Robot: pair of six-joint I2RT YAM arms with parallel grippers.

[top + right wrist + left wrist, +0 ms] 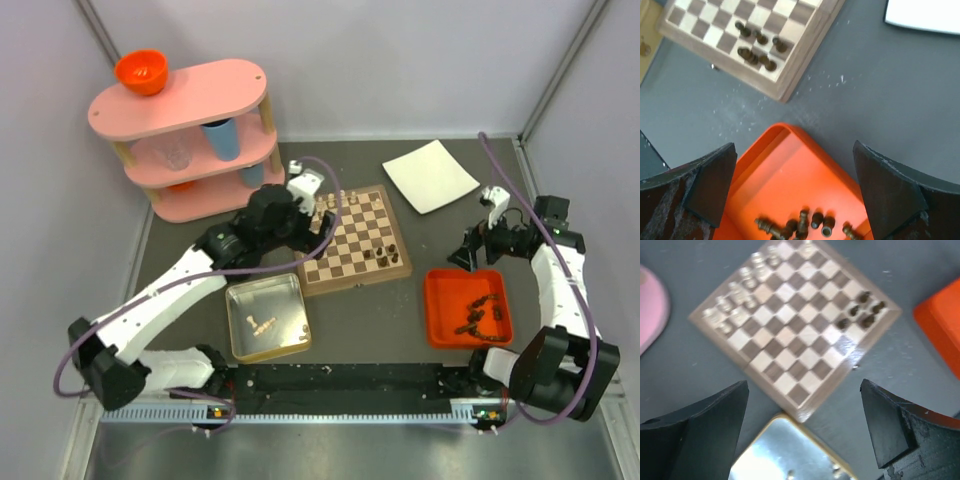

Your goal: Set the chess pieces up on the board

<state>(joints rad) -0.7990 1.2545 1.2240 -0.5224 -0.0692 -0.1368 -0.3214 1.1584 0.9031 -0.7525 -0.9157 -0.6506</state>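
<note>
Hovering — left claw [803, 390] released | right claw [795, 150] released | tin [790, 452], orange tray [790, 180] flank board [795, 315]

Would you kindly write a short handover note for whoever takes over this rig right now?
Left gripper: open, empty, above the square wooden chessboard.
Right gripper: open, empty, above the orange plastic tray.
Done: pale cream chessmen stand along one board edge; a small cluster of dark brown chessmen stands near the opposite edge.
Left: loose dark pieces lie in the tray, and a few pale pieces in the square silver metal tin.
</note>
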